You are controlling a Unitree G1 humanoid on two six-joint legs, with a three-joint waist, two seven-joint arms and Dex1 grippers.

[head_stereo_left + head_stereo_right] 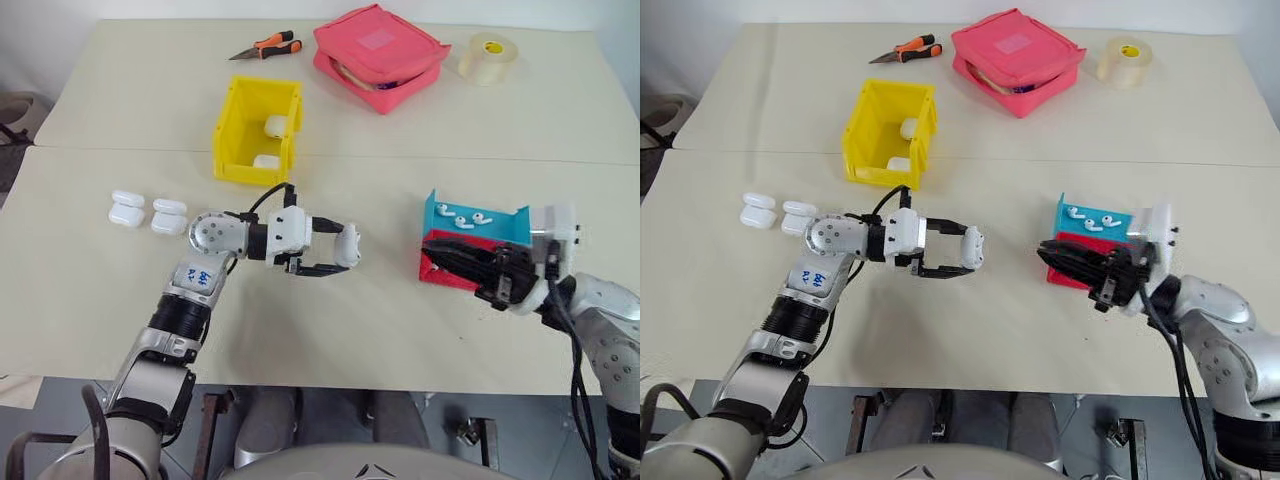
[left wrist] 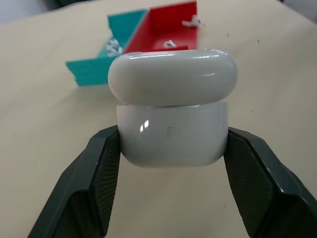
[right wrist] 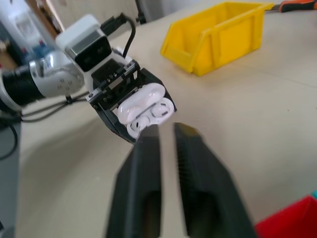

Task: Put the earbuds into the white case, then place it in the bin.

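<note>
My left gripper point(image 1: 338, 252) is shut on the white case point(image 1: 347, 245), held just above the table's middle. In the left wrist view the case point(image 2: 173, 116) sits between both fingers point(image 2: 99, 173) with its lid wide open. My right gripper point(image 1: 430, 250) is shut and points left, over the red tray point(image 1: 440, 276). In the right wrist view its tips point(image 3: 167, 131) point at the held case point(image 3: 146, 109). Three earbuds point(image 1: 462, 220) lie in the blue tray point(image 1: 505, 228). The yellow bin point(image 1: 228, 125) stands behind the left gripper, with two white cases point(image 1: 275, 125) inside.
Two spare white cases point(image 1: 148, 212) lie on the table to the left. At the back are a pink zip pouch point(image 1: 380, 55), a roll of tape point(image 1: 487, 57) and orange-handled cutters point(image 1: 268, 47). A seam crosses the table under the bin.
</note>
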